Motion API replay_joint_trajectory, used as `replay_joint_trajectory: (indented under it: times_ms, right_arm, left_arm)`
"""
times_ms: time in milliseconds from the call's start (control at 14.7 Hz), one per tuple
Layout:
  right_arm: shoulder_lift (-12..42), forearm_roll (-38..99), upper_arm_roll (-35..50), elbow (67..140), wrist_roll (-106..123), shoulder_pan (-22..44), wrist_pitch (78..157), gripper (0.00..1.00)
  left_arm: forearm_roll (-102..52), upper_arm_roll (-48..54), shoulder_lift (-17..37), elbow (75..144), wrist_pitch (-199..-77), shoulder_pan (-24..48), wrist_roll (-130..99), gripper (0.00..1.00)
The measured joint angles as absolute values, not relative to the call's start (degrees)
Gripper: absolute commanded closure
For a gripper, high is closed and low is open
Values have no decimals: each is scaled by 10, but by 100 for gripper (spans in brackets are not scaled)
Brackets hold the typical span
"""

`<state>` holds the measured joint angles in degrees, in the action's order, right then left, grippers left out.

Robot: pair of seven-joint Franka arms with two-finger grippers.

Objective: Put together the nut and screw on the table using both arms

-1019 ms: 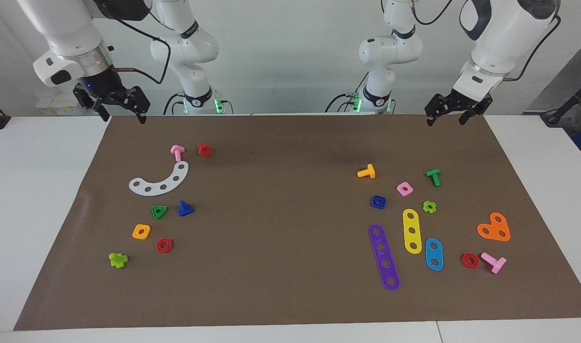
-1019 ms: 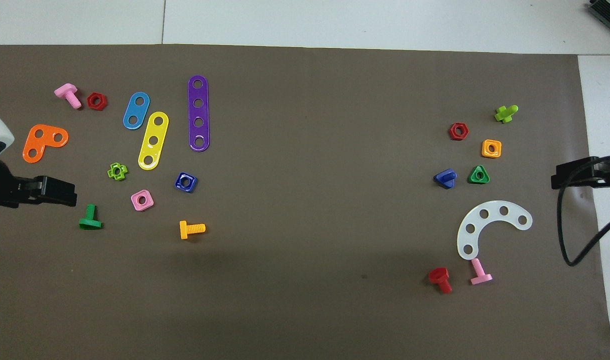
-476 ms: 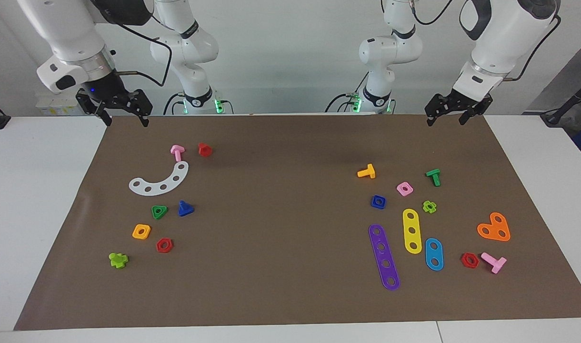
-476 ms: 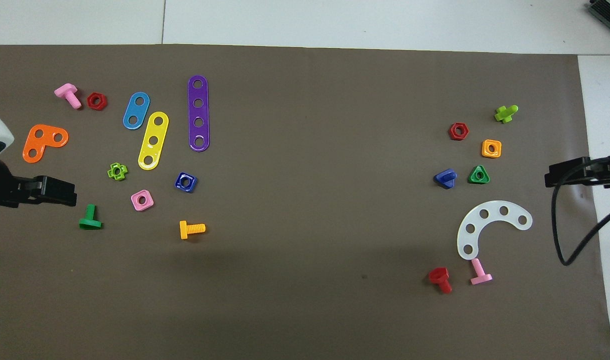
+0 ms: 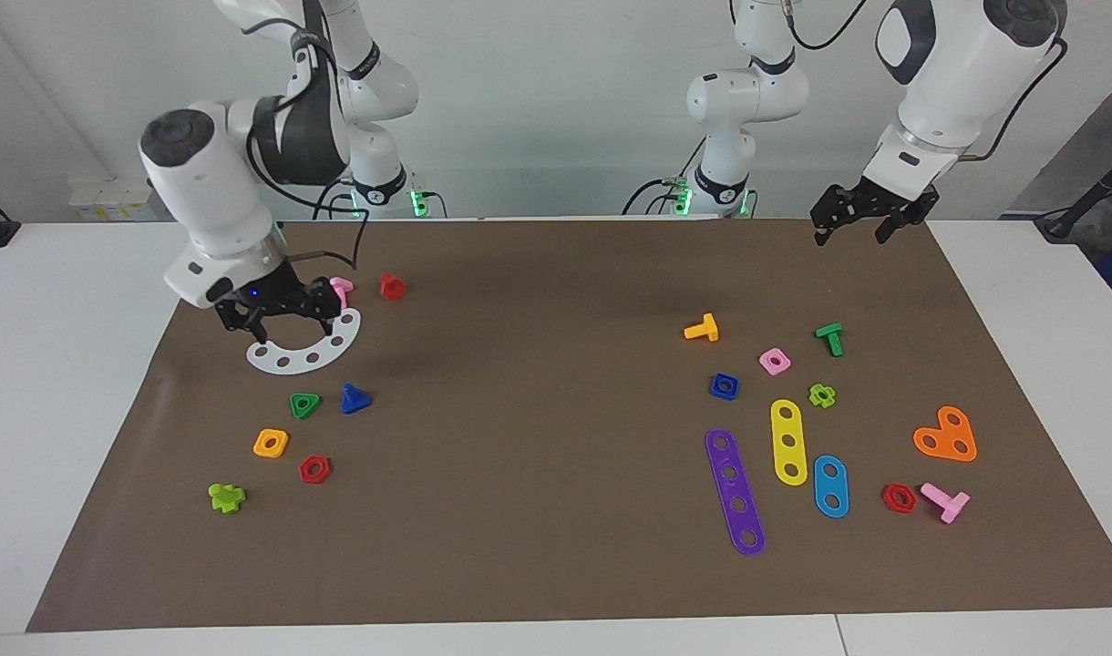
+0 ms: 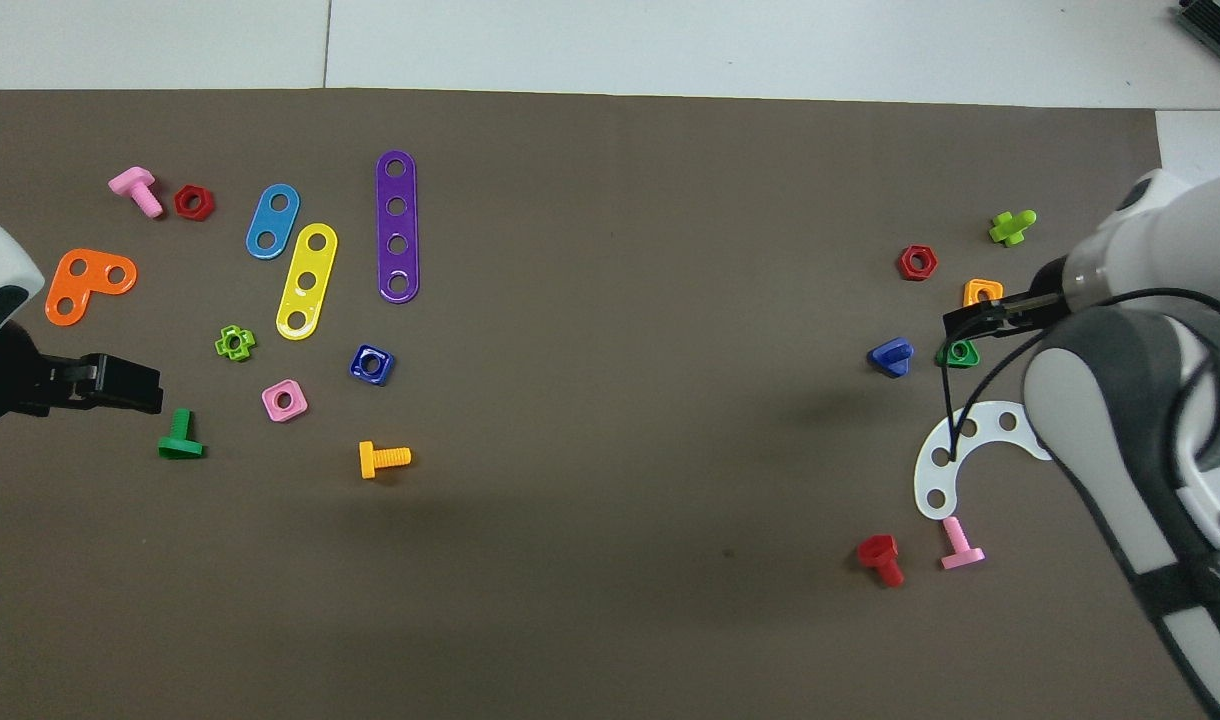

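I read the screw as lying on the brown mat at the right arm's end of the table, just beside the green triangular nut. In the overhead view its triangular head points toward the robots and toward the table's middle, with the short shaft running away toward the green nut, so the long axis sits at a slant across the mat.

The right gripper hangs over the green nut by the white curved strip, jaws wide and empty. The screw lies farther from the robots than that strip, a little toward the table's middle. My judgement: this arm is the nearer of the 2 and should take the screw, fingers set across the shaft.

The nut rests flat at the left arm's end, hole up, between the orange bolt and the purple strip. The left gripper waits over its own end of the mat, jaws wide, holding nothing, well apart from the nut.
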<state>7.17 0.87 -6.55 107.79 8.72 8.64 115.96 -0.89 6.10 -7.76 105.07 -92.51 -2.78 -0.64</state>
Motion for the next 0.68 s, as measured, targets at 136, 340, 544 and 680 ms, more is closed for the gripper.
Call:
replay_joint_trajectory:
  times_ms: [136,340,544,680]
  right_arm:
    - [112,16,-65,1094,113,99,1231,0]
    - [148,42,-65,1128,176,97,1315,4]
    - [155,58,-65,1153,216,92,1337,29]
    - [155,58,-65,1167,233,92,1339,57]
  left_arm:
    - [-10,66,-76,1085,-969,-24,-6,7]
    - [-15,69,-57,1145,-1062,-13,-6,9]
    - [-17,70,-11,1160,-1138,10,-6,10]
    - [-17,72,22,1161,-1191,32,2,10]
